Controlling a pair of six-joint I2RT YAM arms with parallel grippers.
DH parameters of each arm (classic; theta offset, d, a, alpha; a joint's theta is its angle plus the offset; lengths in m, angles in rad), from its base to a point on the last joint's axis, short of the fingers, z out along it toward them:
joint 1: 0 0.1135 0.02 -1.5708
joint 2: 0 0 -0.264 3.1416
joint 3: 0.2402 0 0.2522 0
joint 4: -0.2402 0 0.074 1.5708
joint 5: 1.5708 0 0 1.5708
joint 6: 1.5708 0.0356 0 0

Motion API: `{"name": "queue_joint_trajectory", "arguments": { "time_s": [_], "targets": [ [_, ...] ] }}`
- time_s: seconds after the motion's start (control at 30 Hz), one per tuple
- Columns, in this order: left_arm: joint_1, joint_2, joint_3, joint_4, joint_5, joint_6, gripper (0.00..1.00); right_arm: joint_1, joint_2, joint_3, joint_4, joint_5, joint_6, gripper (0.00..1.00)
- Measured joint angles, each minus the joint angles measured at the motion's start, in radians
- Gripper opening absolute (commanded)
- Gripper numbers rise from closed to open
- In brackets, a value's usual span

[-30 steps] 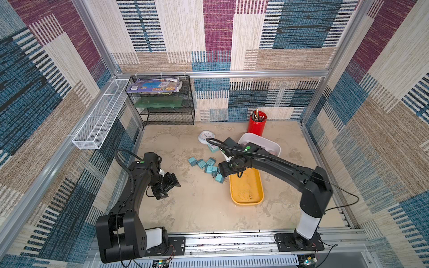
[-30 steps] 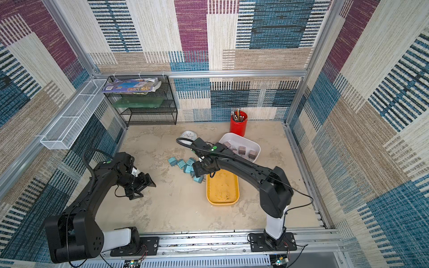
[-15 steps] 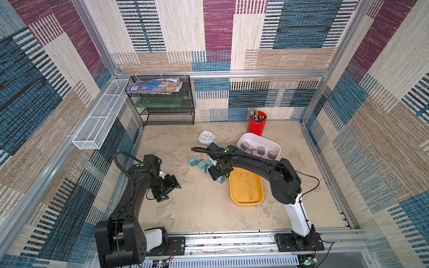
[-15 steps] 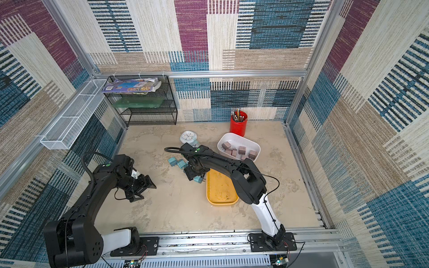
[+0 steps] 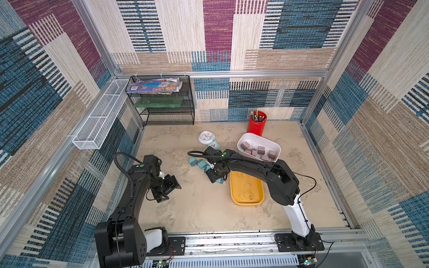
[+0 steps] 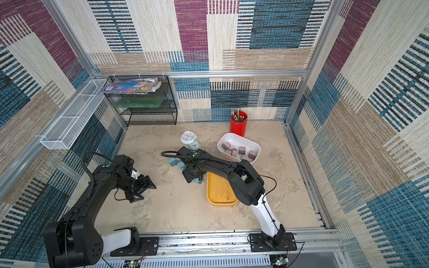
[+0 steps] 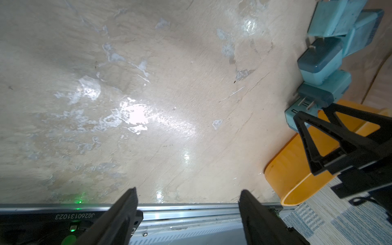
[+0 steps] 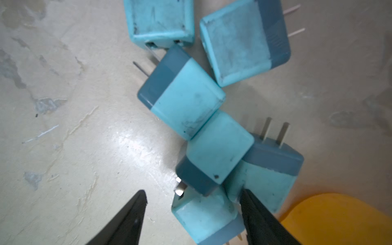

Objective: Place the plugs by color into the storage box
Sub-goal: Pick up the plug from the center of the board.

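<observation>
Six teal-blue cube-shaped plastic plugs point(image 8: 182, 99) with metal prongs lie bunched on the beige table point(image 5: 197, 213). The nearest teal plug point(image 8: 203, 214) sits between the fingers of the right gripper point(image 8: 192, 191). Its jaws stand apart. One finger point(image 8: 252, 207) touches that plug's side. The other finger point(image 8: 131, 212) is clear of it, with bare table in the gap. The other five plugs lie just beyond the fingertips, touching one another, some leaning on their neighbours.

In both top views the right gripper point(image 5: 214, 178) point(image 6: 189, 177) is down at one end of this cluster point(image 5: 200, 164) point(image 6: 176, 162). Just beside the touching finger is the end of a yellow oblong plastic bin point(image 8: 339, 218) point(image 5: 247, 203). Across the right arm from the gripper, a white oblong plastic bin point(image 5: 260, 138) holds several mauve-brown cube-shaped plugs point(image 5: 257, 150).

The left gripper point(image 5: 173, 185) point(image 7: 187, 195) hovers low, well apart from the cluster. Its jaws are spread, and only the table's edge and the metal rail show between its fingers.

Beyond the cluster from the right gripper stands a teal square alarm clock point(image 5: 214, 145). Just beside it is a white round clock point(image 5: 205, 137). Farther off are a red cylindrical cup of pens point(image 5: 256, 125), a black wire-mesh shelf point(image 5: 167, 116) and a white mesh basket point(image 5: 99, 116) on the side wall.
</observation>
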Motion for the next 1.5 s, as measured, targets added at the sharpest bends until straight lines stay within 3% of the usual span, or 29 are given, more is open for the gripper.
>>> {"name": "queue_joint_trajectory", "arguments": {
  "time_s": [0.47,0.73,0.93,1.2,1.5],
  "targets": [
    [0.000,0.005,-0.004,0.000,0.001,0.001,0.78,0.008,-0.075,-0.108,-0.021,-0.050,0.050,0.72],
    [0.000,0.005,-0.015,0.003,0.008,0.001,0.78,0.024,-0.046,-0.120,-0.016,-0.065,0.057,0.71],
    [0.000,-0.003,-0.024,0.003,0.011,0.002,0.78,0.027,-0.023,-0.111,-0.014,-0.066,0.061,0.65],
    [0.003,-0.004,-0.027,0.003,0.021,0.005,0.78,0.027,-0.026,-0.105,-0.008,-0.058,0.072,0.42],
    [0.016,-0.005,-0.027,0.003,0.022,0.006,0.78,-0.032,-0.156,-0.059,-0.030,-0.071,0.103,0.38]
  ]
}}
